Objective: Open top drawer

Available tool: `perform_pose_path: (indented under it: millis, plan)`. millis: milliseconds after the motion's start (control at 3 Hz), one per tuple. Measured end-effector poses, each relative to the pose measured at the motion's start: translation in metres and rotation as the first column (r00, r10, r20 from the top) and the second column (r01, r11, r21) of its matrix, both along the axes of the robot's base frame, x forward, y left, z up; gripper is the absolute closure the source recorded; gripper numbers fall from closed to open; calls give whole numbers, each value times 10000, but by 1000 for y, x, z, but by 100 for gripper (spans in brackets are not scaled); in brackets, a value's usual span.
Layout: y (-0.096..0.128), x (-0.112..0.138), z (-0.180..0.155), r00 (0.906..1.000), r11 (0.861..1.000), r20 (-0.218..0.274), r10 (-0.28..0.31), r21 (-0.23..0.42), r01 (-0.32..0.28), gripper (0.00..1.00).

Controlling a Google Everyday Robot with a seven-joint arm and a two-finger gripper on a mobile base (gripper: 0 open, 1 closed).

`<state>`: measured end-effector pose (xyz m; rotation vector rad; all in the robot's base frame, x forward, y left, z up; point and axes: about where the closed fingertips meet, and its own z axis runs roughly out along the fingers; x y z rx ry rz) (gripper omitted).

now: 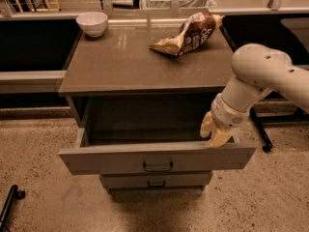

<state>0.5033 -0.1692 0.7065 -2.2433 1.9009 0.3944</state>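
While the top drawer (120, 159) stands well out from the cabinet (135, 66), its shallow box open to view, the gripper (215, 134) sits at the right end of the drawer front's upper edge, touching it; it is about half open. The white arm (260, 76) reaches in from the right. On the cabinet top sit a white bowl (92, 23), back left, and a crumpled bag (188, 33), back right.

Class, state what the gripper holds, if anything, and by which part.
The gripper rests on the front rim, right end, of the top drawer; an actual grip cannot be told.
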Motion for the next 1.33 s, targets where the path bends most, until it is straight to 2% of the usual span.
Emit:
perform_pose_path:
  millis: [333,667,1000,1333]
  plan:
    - [0,0,2,10000,10000,45,23,-7,-23,37]
    - [0,0,2,10000,10000,45,25,-9,-25,13]
    - [3,2,8,9999,9997,93,99,-234,-96,3]
    - [5,8,23,9997,9974,231,103,-709,-86,11]
